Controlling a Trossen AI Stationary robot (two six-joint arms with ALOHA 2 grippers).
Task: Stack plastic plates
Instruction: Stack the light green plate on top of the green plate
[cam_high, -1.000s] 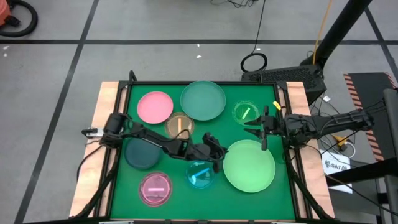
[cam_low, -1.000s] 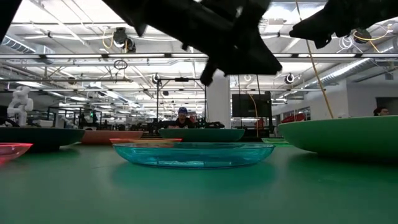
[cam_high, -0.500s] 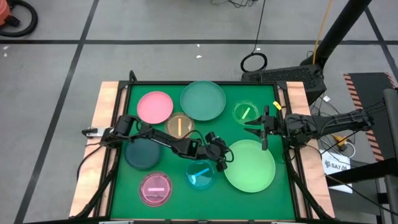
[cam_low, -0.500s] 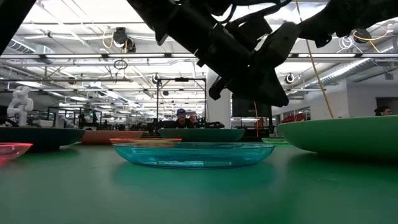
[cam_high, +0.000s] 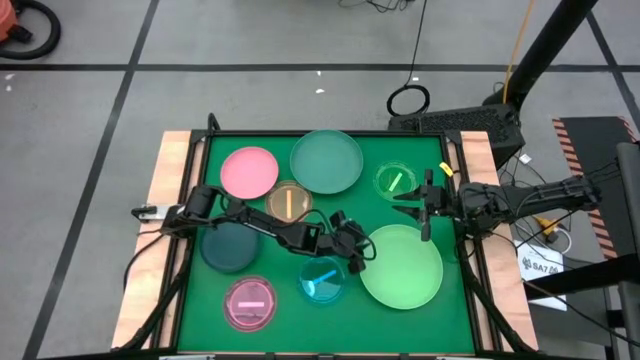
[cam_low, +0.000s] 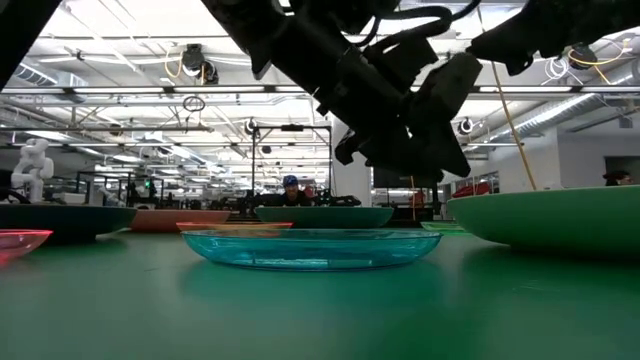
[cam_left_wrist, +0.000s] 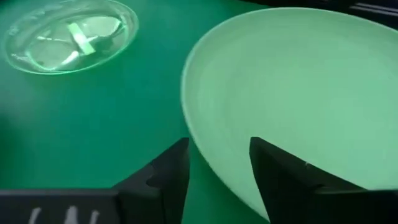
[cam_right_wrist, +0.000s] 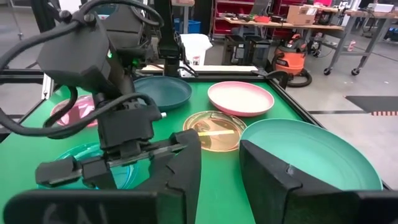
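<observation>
Eight plates lie singly on the green table (cam_high: 390, 215), none stacked: a pink plate (cam_high: 249, 171) and a teal plate (cam_high: 327, 161) at the far side, a small green plate (cam_high: 394, 182) beside the teal one, an amber plate (cam_high: 289, 200) just in front of the pink, a dark teal plate (cam_high: 230, 247) at the left, a magenta plate (cam_high: 251, 302) and a cyan plate (cam_high: 323, 280) at the near edge, and the big light-green plate (cam_high: 402, 266) at the near right. The small clear ones each show a bright strip inside — whether a label or a reflection is hard to tell; the others hold nothing. The left gripper (cam_high: 355, 247) reaches across the middle, hanging between the cyan plate and the light-green plate's left rim, its fingers (cam_left_wrist: 163, 177) spread with the rim of that plate showing in the gap between them and nothing pinched. From table height its dark bulk hangs over the cyan plate (cam_low: 310, 249) and hides much of the room behind, and the plates farther back show only as thin edges. The right gripper (cam_high: 425, 205) waits over the table's right side, between the small green plate and the light-green one, fingers (cam_right_wrist: 273, 177) parted and empty. Its arm runs off over the wooden border (cam_high: 166, 170), toward cables on the floor.
</observation>
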